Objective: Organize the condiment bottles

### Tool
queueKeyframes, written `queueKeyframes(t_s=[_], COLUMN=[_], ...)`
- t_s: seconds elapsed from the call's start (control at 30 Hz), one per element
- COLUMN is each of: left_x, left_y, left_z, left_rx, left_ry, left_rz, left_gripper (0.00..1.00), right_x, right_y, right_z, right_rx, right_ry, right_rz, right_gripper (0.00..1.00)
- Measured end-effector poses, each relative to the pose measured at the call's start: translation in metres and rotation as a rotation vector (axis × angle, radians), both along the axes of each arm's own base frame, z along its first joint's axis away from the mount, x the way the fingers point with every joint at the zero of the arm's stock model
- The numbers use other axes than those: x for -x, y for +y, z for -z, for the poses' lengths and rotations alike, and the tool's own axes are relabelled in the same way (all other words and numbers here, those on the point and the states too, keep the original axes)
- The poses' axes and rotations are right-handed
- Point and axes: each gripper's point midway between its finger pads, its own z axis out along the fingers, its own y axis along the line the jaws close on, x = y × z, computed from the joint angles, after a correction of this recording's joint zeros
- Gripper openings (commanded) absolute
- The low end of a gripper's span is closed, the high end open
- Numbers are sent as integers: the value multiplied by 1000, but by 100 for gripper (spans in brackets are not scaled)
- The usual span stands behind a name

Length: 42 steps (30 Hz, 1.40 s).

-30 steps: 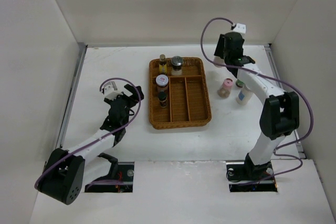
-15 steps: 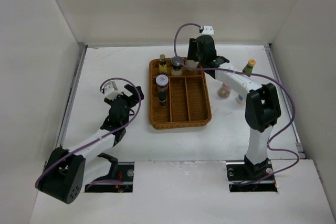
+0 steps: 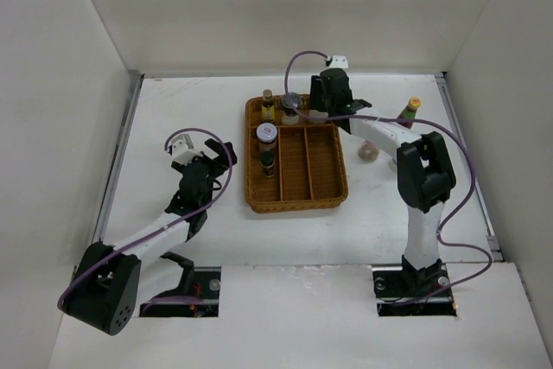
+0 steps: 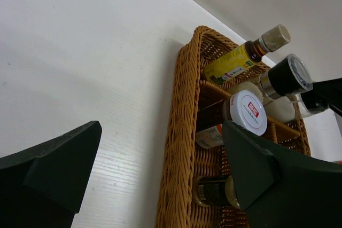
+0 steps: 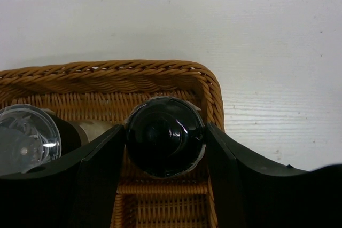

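We saw the right tool point(image 5: 164, 153) clamped on a black-capped bottle point(image 5: 165, 132). One finger point(image 5: 101, 174) pressed each side of its glossy, round, dark cap. From the wrist view, the bottle sat inside the back right corner of the brown wicker tray point(image 5: 133, 70), just beside a clear-topped shaker point(image 5: 26, 140). We could not tell whether its base touched the tray floor.

From above, the shaker point(image 3: 291, 108) stood in the tray's back row next to a yellow-label bottle point(image 3: 268, 105) with a tan cap. In front of them, down the left compartment, were a white-lidded jar point(image 3: 266, 133) with a red mark on its lid and a small dark jar point(image 3: 268, 162).

Outside the tray, on the desk point(image 3: 173, 110) to its right, a pink-lidded jar point(image 3: 369, 152) showed partly behind the right arm. A green bottle with a yellow cap point(image 3: 411, 109) stood farther back, well apart from the tray.

The left tool point(image 4: 160, 129) held nothing. Its jaws stood wide apart above the desk, left of the tray.
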Motion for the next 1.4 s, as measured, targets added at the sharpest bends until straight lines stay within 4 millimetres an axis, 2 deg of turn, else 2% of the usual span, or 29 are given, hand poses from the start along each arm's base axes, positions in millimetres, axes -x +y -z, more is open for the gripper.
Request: queueKeyframes(t_s=[0.23,0.3,0.4,0.43,0.47,0.53,0.57,0.6,0.63,0.7,0.8,0.87,1.07,1.3,1.4], left_x=[0,0,0,0,0,0,0,0,0,0,0,0,0,0,0], left_y=[0,0,0,0,0,0,0,0,0,0,-1,-1,-1,-2,-2], left_z=[1,1,1,1,1,1,1,1,1,3,4,3,3,3,3], left_rx=[-1,-1,-1,-1,-1,-1,-1,-1,-1,-3,-4,-3,-3,-3,-3], left_ry=[2,2,2,2,2,3,3,3,3,8,11,10,10,10,10], left_rz=[0,0,0,0,0,1,1,1,1,2,5,4,5,7,7], left_gripper=[100,100,100,100,100,100,100,100,100,100,100,100,100,100,100], right_x=[4,12,34,43,52,73,86,96,106,121,134,140,140,132,128], right_y=[-1,-5,-16,-21,-27,-43,-53,-65,-78,-100,-122,-130,-143,-154,-157], right_z=[2,-5,-34,-49,-63,-90,-99,-103,-103,-91,-60,-42,-15,24,33], right_rx=[-11,-13,-34,-49,-63,-97,-116,-126,-130,-122,-72,-37,25,89,94], right_ry=[-6,-11,-53,-83,-114,-187,-219,-240,-253,-248,-194,-152,-94,-1,23], right_rz=[2,2,5,8,16,43,65,92,128,197,281,311,369,401,407], right_gripper=[94,96,95,91,82,56,43,35,32,33,58,70,82,83,77])
